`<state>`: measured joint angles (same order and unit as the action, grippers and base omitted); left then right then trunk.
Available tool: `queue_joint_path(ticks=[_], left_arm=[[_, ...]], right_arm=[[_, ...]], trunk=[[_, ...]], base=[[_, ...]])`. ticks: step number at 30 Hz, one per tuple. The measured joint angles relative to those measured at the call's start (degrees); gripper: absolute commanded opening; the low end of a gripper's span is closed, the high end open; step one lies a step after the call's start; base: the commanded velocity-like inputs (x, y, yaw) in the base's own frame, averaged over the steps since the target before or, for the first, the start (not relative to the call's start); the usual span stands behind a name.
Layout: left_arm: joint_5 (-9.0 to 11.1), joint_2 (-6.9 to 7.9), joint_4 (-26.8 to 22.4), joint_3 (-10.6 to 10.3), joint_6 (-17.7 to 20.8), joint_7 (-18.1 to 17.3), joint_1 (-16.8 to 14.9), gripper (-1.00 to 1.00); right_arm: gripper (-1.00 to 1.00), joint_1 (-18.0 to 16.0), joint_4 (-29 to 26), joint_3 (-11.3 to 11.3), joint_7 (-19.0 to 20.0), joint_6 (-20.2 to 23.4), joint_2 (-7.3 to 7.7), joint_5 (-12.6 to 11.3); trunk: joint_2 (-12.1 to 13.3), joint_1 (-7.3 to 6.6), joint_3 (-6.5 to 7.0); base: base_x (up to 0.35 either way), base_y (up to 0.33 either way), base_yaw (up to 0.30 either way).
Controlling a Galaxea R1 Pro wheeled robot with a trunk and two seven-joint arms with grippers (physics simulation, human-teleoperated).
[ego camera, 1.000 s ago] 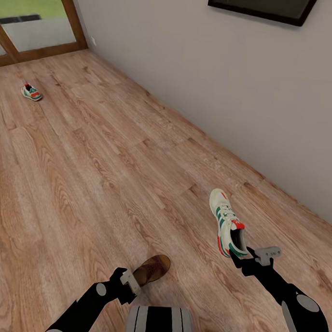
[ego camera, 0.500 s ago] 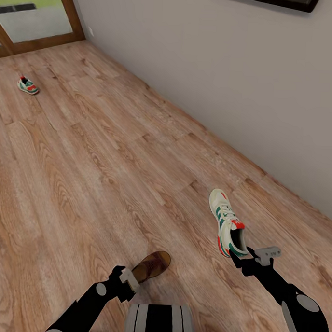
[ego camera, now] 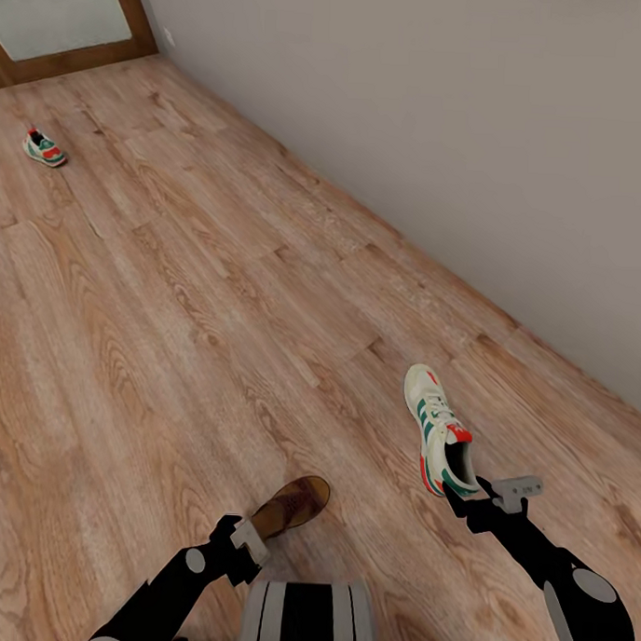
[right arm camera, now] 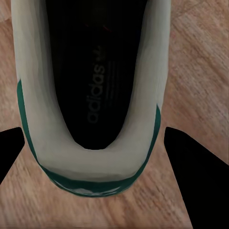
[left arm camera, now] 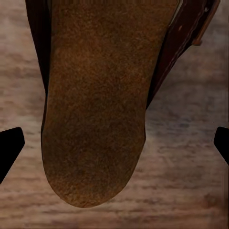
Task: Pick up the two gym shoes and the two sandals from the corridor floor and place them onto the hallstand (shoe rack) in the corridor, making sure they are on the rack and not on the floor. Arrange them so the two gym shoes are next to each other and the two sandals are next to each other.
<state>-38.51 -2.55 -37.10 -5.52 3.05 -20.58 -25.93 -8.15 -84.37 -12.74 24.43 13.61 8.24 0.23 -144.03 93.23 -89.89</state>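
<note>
My right gripper (ego camera: 469, 495) is shut on the heel of a white gym shoe (ego camera: 435, 426) with green stripes, holding it above the corridor floor (ego camera: 219, 288). The right wrist view looks into that gym shoe's dark opening (right arm camera: 90, 95), with a finger (right arm camera: 195, 157) on each side of the heel. My left gripper (ego camera: 253, 534) is open around a brown sandal (ego camera: 292, 506) at its heel end. In the left wrist view the sandal's tan footbed (left arm camera: 95, 119) lies on the planks between the dark fingertips (left arm camera: 9, 148). The second gym shoe (ego camera: 44, 148) lies on the floor far off at the left.
A plain grey wall (ego camera: 459, 131) runs along the right side of the corridor, meeting the floor on a diagonal. A wood-framed glass door (ego camera: 138, 19) stands at the far left end. Wood planks stretch between me and the far shoe.
The whole picture has shifted, so the camera moved: the far shoe and door sit higher, and the dark frame on the wall has left the view. My right arm keeps its load.
</note>
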Motion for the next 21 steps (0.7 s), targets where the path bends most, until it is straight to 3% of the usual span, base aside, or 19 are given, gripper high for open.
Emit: queue_joint_path(ticks=[9, 15, 21], left_arm=[[0.0, 0.04, -0.4, -0.2, 0.0, 0.1, 0.0, 1.00], [0.0, 0.11, -0.5, -0.4, 0.1, 3.6, 0.0, 1.00], [0.0, 0.13, -0.5, -0.9, 0.1, 4.1, 0.0, 1.00]], right_arm=[[-1.00, 0.0, 0.0, 0.0, 0.0, 0.0, 0.00, -0.1], [-1.00, 0.0, 0.0, 0.0, 0.0, 0.0, 0.02, -0.1], [-1.00, 0.0, 0.0, 0.0, 0.0, 0.0, -0.01, -0.1]], trunk=[[0.0, 0.00, -0.33], [0.0, 0.00, -0.34], [0.0, 0.00, -0.34]], base=[[0.000, 0.000, 0.000], [0.000, 0.000, 0.000], [0.000, 0.000, 0.000]])
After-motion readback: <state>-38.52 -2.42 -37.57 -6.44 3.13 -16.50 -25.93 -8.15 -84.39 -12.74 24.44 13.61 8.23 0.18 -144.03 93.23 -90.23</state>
